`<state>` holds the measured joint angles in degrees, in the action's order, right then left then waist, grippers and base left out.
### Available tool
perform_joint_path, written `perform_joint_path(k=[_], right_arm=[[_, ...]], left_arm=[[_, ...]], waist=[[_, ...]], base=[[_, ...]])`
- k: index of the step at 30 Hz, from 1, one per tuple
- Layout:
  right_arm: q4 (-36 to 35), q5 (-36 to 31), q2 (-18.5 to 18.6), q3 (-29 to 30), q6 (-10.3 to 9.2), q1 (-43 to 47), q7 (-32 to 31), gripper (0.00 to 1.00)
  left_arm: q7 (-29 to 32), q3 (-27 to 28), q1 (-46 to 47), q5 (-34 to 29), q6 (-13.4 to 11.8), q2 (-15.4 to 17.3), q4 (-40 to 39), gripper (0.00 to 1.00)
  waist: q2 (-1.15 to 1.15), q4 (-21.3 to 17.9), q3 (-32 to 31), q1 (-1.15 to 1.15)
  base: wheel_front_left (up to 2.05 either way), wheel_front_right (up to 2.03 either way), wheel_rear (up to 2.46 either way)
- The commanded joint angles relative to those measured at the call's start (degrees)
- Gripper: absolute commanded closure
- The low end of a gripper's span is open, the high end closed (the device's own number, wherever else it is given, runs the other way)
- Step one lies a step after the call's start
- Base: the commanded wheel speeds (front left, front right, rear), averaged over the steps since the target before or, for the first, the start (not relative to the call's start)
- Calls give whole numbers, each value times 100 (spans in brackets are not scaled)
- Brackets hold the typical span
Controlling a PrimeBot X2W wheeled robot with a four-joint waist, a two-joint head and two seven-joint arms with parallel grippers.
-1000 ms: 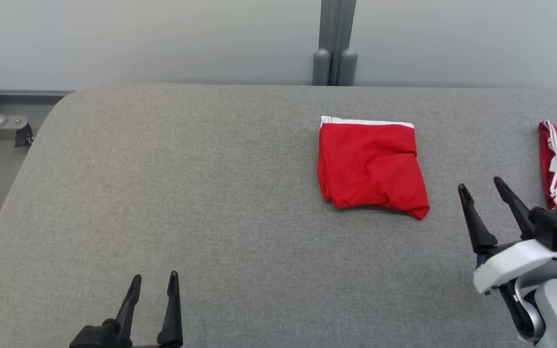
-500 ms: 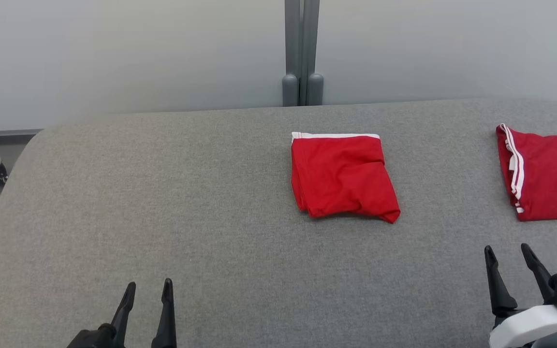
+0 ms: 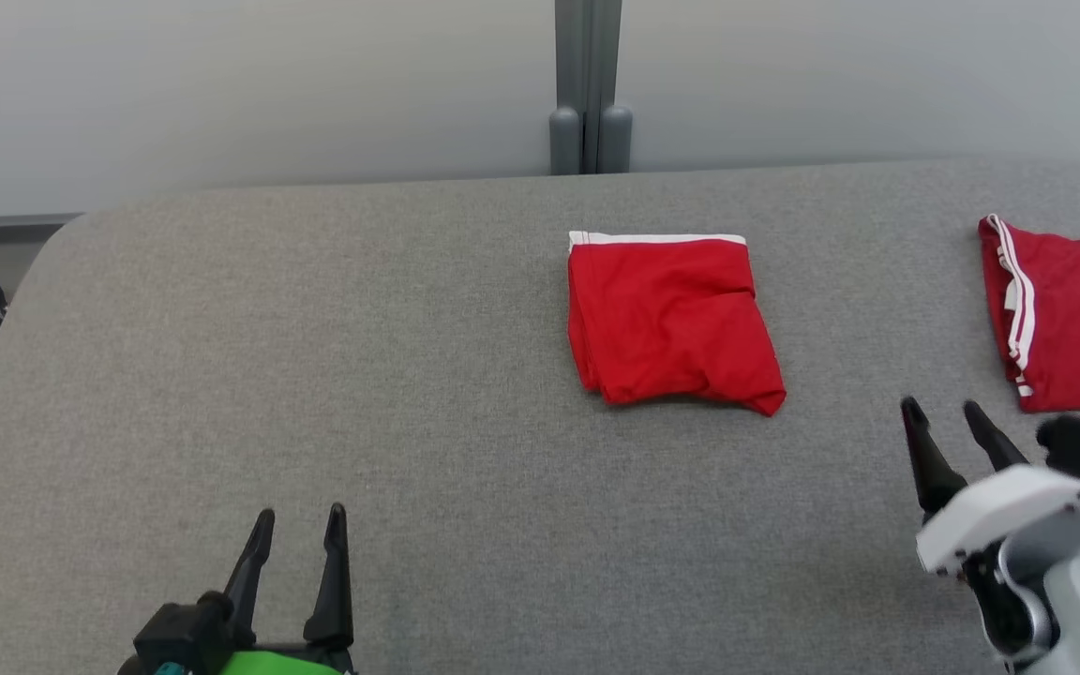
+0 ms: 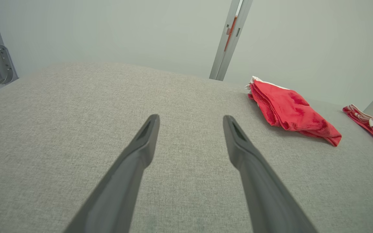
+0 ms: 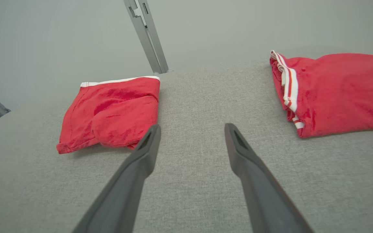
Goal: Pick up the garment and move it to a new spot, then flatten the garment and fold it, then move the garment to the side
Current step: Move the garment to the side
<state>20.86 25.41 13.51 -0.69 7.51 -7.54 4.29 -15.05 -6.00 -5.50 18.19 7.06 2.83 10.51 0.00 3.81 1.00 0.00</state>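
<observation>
The folded red garment lies right of centre on the grey fabric-covered table, toward the far side. It's a neat-ish square with a white band along its far edge and a slightly rumpled near-right corner. Nothing is touching it.

The left gripper sits at the near edge, left of centre, fingers pointing away from the robot. Its jaws are spread wide with nothing but bare table between them, well apart from the garment.

The right gripper hovers on the near right with its jaws just as wide and nothing in them. In the right wrist view its fingers point at the gap between the folded garment and a second red garment with white stripes, which lies at the far right and runs off the edge of the head view.

Behind the table there's a pale wall with a grey post standing at the table's far edge.
</observation>
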Motion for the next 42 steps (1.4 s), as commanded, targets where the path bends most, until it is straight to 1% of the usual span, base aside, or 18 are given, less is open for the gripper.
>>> perform_joint_path(k=[1,3,4,7,11,14,17,23,24,25,26,30,34,38,42], right_arm=[[-76,400,123,-88,-5,-383,-474,0],[-119,933,313,-93,-8,-901,-1250,0],[-113,1087,368,-116,-8,-1108,-1583,0],[-49,1338,610,-123,-4,-1870,-2478,0],[205,1448,682,-161,-4,-2554,-3243,0],[498,1301,706,-121,-4,-2858,-3460,0],[789,1182,613,-101,-4,-3039,-3565,0],[1084,1302,539,-188,-5,-3030,-3724,0],[1096,1298,537,-211,-5,-3027,-3698,31],[1112,1301,528,-180,-8,-3037,-3616,75],[1108,1355,502,-167,-9,-3041,-3578,100],[955,1631,398,-61,-7,-3057,-3374,100],[737,1733,500,-133,-8,-2960,-3277,100],[529,1712,638,-74,-7,-2977,-3141,100],[290,1656,806,2,-5,-3124,-3033,100]], left_arm=[[-14,-68,235,55,16,14,-35,0],[-14,-202,418,85,19,14,-38,0],[-14,-261,514,117,21,14,-40,0],[-14,-487,838,212,22,14,-54,0],[-14,-735,1156,367,-53,14,-54,0],[-14,-858,1287,452,-108,13,-34,0],[-14,-916,1343,503,-168,13,-61,0],[-14,-878,1384,445,-202,12,-41,0],[-14,-855,1381,427,-202,13,-47,0],[-14,-839,1377,401,-201,12,-59,0],[-14,-827,1372,389,-194,12,-64,0],[-14,-728,1300,307,-188,14,-86,0],[-14,-628,1214,130,-143,14,-63,0],[-14,-536,1276,-25,-87,16,-31,0],[-14,-492,1456,-199,-20,17,18,0]], waist=[[0,144,499,0],[0,259,820,0],[0,319,963,0],[0,566,1455,0],[0,869,1916,0],[0,1073,2081,0],[0,1203,2157,0],[0,1238,2151,0],[0,1212,2139,0],[0,1169,2126,0],[0,1126,2109,0],[0,782,2042,0],[0,170,2013,0],[0,-466,2044,0],[0,-912,2135,0]], base=[[0,0,0],[0,0,0],[0,0,0],[0,0,0],[0,0,0],[0,0,0],[0,0,0],[0,0,0],[0,0,0],[0,0,0],[0,0,0],[0,0,0],[0,0,0],[0,0,0],[0,0,0]])
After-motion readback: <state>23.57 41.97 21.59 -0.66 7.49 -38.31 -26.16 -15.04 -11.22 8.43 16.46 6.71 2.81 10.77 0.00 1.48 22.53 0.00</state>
